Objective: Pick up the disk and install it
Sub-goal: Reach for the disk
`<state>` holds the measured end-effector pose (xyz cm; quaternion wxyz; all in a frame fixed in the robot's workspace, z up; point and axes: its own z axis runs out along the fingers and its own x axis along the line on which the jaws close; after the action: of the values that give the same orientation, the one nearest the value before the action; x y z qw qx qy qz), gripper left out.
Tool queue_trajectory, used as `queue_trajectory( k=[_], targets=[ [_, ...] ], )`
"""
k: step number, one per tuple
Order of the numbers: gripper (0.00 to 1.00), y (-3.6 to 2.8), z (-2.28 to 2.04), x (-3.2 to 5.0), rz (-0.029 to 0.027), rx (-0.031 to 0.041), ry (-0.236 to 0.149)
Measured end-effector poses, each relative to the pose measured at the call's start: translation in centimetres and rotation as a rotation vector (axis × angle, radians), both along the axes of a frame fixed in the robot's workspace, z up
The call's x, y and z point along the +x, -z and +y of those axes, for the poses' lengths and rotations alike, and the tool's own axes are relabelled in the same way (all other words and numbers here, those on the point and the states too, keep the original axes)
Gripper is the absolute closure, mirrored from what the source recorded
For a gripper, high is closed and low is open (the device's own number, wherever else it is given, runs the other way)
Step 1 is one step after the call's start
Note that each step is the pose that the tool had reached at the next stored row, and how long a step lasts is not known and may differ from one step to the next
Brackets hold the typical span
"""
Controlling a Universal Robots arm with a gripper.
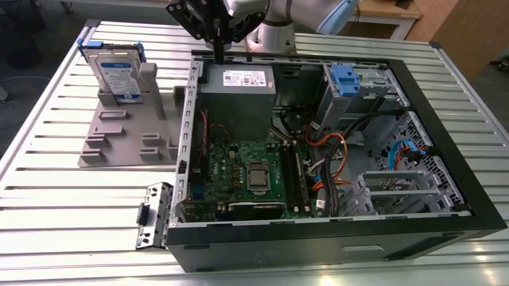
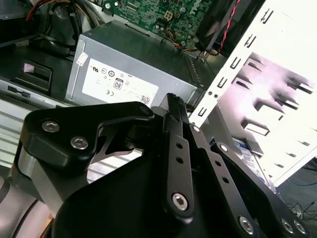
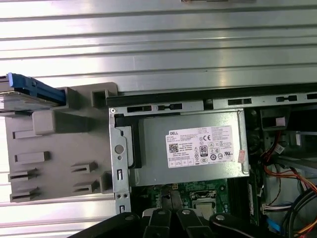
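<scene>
hand (image 1: 216, 57) closed; holder (image 1: 119, 140) hides disk's (image 1: 116, 68) base.

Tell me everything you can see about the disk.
The disk is a flat silver drive with a white-and-blue label, framed by a blue plastic bracket. It stands upright on edge in a grey holder on the slatted table, at the exterior view's left of the open computer case. Only the holder touches it.

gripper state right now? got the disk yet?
Gripper: jaws closed, holding nothing, near the power supply; the disk stands in the grey holder outside the case.
</scene>
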<state>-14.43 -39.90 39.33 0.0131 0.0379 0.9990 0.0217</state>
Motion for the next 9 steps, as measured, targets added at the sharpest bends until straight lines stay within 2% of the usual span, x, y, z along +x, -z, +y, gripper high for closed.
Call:
queue_trajectory(
  k=[9],
  targets=[
    [0.90,0.01,0.00,-0.86,0.0000,0.0001,0.000]
  ],
)
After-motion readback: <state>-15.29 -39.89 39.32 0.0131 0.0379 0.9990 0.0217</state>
